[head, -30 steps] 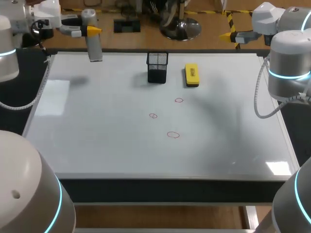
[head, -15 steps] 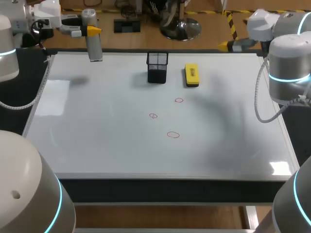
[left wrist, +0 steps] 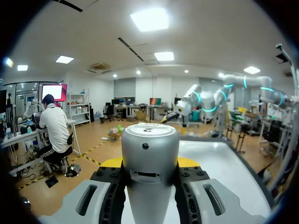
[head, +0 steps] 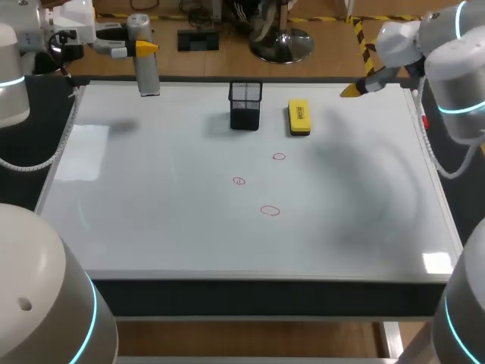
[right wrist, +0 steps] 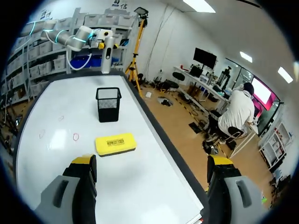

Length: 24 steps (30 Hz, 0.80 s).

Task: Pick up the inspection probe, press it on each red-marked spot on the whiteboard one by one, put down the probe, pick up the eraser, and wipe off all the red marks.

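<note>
The inspection probe (left wrist: 149, 149) hides part of the left gripper's fingertips; yellow slivers peek out beside it. And the red marks (head: 270, 210) are too small to tell their shapes.

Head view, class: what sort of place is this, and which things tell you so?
Probably a robotics test bench: a flat whiteboard bearing red marks, a yellow eraser on it, and the left gripper holding an inspection probe.

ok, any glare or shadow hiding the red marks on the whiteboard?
Head view: glare patches on the whiteboard, at its left side and near-right corner, and a soft shadow across its right part; the red marks sit clear of both. Right wrist view: a bright patch lies close beside the marks. Left wrist view: the inspection probe fills the middle.
</note>
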Each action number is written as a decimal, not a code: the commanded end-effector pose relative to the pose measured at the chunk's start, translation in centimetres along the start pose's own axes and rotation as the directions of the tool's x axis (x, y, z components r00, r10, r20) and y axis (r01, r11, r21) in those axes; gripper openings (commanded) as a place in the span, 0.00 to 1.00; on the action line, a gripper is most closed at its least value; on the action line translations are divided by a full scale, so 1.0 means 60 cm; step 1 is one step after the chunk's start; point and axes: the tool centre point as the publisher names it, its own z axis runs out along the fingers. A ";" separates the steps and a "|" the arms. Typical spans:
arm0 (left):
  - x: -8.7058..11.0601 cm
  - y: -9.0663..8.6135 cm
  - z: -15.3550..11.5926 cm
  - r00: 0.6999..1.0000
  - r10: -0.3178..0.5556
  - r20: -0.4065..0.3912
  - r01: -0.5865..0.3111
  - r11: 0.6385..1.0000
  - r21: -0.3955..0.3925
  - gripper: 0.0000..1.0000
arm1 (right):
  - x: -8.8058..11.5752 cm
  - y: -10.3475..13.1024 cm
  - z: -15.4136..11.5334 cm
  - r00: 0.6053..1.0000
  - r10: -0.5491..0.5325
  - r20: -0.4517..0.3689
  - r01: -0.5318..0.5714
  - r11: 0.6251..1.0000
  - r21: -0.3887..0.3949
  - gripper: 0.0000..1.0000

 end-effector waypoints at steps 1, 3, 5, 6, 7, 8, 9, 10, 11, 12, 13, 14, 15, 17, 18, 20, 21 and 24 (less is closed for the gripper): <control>0.000 -0.002 -0.001 1.000 0.001 -0.001 -0.001 1.000 0.000 0.00 | -0.009 0.003 -0.001 0.757 -0.144 -0.637 0.545 0.678 0.493 1.00; 0.000 -0.002 -0.001 1.000 0.001 -0.001 -0.001 1.000 0.000 0.00 | -0.009 0.001 0.003 0.723 -0.154 -0.674 0.592 0.640 0.490 1.00; 0.000 -0.002 -0.001 1.000 0.001 -0.001 -0.001 1.000 0.000 0.00 | -0.008 0.000 0.006 0.687 -0.169 -0.707 0.644 0.593 0.484 1.00; 0.000 -0.002 -0.001 1.000 0.001 -0.001 -0.001 1.000 0.000 0.00 | -0.007 0.001 0.008 0.674 -0.181 -0.716 0.667 0.565 0.485 1.00; 0.000 -0.002 -0.001 1.000 0.001 -0.001 -0.001 1.000 0.000 0.00 | -0.009 0.000 0.011 0.662 -0.197 -0.723 0.698 0.515 0.498 1.00; 0.000 -0.002 -0.001 1.000 0.001 -0.001 -0.001 1.000 0.000 0.00 | -0.010 -0.002 0.012 0.646 -0.201 -0.736 0.718 0.485 0.499 1.00; 0.000 -0.002 -0.001 1.000 0.001 -0.001 -0.001 1.000 0.000 0.00 | -0.011 -0.002 0.013 0.632 -0.206 -0.748 0.734 0.471 0.490 1.00; 0.000 -0.002 -0.001 1.000 0.001 -0.001 -0.001 1.000 0.000 0.00 | -0.011 -0.002 0.014 0.621 -0.216 -0.754 0.746 0.460 0.482 1.00; 0.000 -0.002 -0.001 1.000 0.001 -0.001 -0.001 1.000 0.000 0.00 | -0.013 -0.003 0.016 0.610 -0.220 -0.761 0.755 0.452 0.474 1.00; 0.000 -0.002 -0.001 1.000 0.001 -0.001 -0.001 1.000 0.000 0.00 | -0.013 -0.003 0.018 0.594 -0.224 -0.773 0.768 0.445 0.461 1.00; 0.000 -0.002 -0.001 1.000 0.001 -0.001 -0.001 1.000 0.000 0.00 | -0.014 -0.003 0.020 0.578 -0.236 -0.782 0.784 0.429 0.450 1.00; 0.000 -0.002 -0.001 1.000 0.001 -0.001 -0.001 1.000 0.000 0.00 | -0.014 -0.003 0.022 0.563 -0.243 -0.790 0.795 0.422 0.436 1.00; 0.000 -0.002 -0.001 1.000 0.001 -0.001 -0.001 1.000 0.000 0.00 | -0.014 -0.001 0.024 0.547 -0.253 -0.798 0.807 0.412 0.423 1.00; 0.000 -0.002 -0.001 1.000 0.001 -0.001 -0.001 1.000 0.000 0.00 | -0.013 0.002 0.029 0.524 -0.272 -0.807 0.825 0.400 0.400 1.00; 0.000 -0.002 -0.001 1.000 0.001 -0.001 -0.001 1.000 0.000 0.00 | -0.013 0.004 0.030 0.508 -0.278 -0.815 0.837 0.382 0.392 1.00; 0.000 -0.002 -0.001 1.000 0.001 -0.001 -0.001 1.000 0.000 0.00 | -0.012 0.001 0.036 0.489 -0.297 -0.820 0.847 0.384 0.366 1.00; 0.000 -0.002 -0.001 1.000 0.001 -0.001 -0.001 1.000 0.000 0.00 | -0.012 0.002 0.038 0.485 -0.307 -0.819 0.850 0.386 0.359 1.00; 0.000 -0.002 -0.001 1.000 0.001 -0.001 -0.001 1.000 0.000 0.00 | -0.014 0.007 0.039 0.501 -0.345 -0.794 0.841 0.410 0.352 1.00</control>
